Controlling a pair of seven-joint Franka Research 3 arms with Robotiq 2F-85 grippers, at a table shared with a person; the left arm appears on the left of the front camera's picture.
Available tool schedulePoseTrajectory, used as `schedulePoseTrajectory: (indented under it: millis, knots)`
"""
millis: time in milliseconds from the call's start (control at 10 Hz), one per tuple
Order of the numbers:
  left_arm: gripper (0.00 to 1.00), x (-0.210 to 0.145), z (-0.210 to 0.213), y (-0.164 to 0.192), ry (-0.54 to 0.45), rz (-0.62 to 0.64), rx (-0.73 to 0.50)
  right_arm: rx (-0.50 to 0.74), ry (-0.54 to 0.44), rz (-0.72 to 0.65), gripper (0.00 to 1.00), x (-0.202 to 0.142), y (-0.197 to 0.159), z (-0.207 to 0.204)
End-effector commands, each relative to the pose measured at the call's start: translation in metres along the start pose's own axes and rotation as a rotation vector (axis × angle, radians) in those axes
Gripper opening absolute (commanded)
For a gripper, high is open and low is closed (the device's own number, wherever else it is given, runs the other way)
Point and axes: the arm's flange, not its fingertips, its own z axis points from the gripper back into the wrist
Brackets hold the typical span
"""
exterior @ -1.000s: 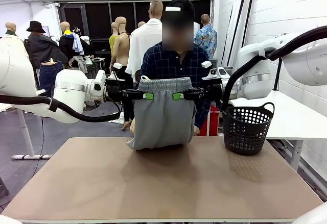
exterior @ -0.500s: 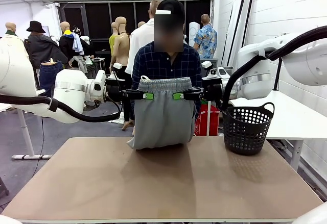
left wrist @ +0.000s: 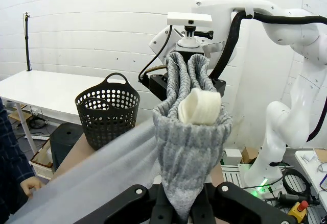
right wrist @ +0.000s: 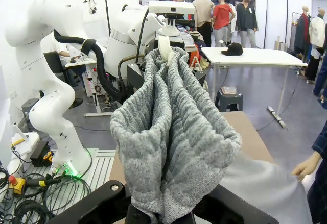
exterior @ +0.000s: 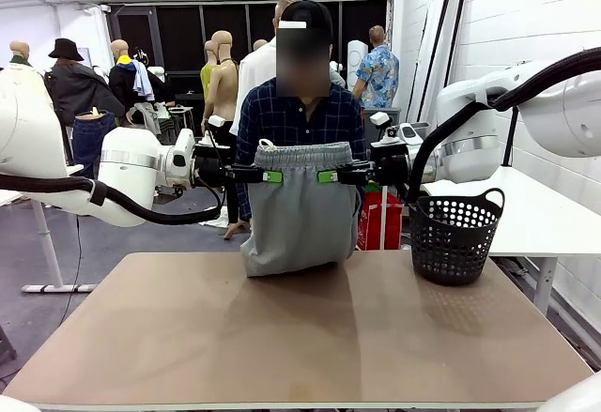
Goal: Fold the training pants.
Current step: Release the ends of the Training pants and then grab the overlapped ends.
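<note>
The light grey training pants (exterior: 298, 215) hang by their gathered waistband above the far edge of the table (exterior: 300, 337). My left gripper (exterior: 271, 176) is shut on the waistband's left end and my right gripper (exterior: 328, 176) is shut on its right end. The pants' lower end bunches on the tabletop. In the left wrist view the ribbed waistband (left wrist: 186, 132) with the white drawstring (left wrist: 200, 106) rises from between the pads. The right wrist view shows the same waistband (right wrist: 168, 137) pinched at the bottom edge. A person stands behind the pants, a hand (right wrist: 305, 167) by the cloth.
A black perforated basket (exterior: 454, 236) stands at the table's far right. The near and middle tabletop is bare brown surface. A white side table (exterior: 526, 207) lies beyond the basket.
The bunched lower left corner of the pants has drawn in slightly to the right. The person behind has shifted a little left. Both grippers hold still.
</note>
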Motion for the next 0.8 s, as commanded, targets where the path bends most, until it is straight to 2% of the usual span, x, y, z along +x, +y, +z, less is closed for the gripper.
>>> schedulePoseTrajectory:
  millis: [0, 700]
  knots:
    - [0.00, 0.0028, -0.0001, -0.0011, 0.001, -0.013, 0.010, 0.010, -0.006, 0.002, 0.00, 0.0015, 0.0013, 0.0004]
    - [0.00, 0.0028, -0.0001, -0.0011, 0.001, -0.013, 0.010, 0.010, -0.006, 0.002, 0.00, 0.0015, 0.0013, 0.0004]
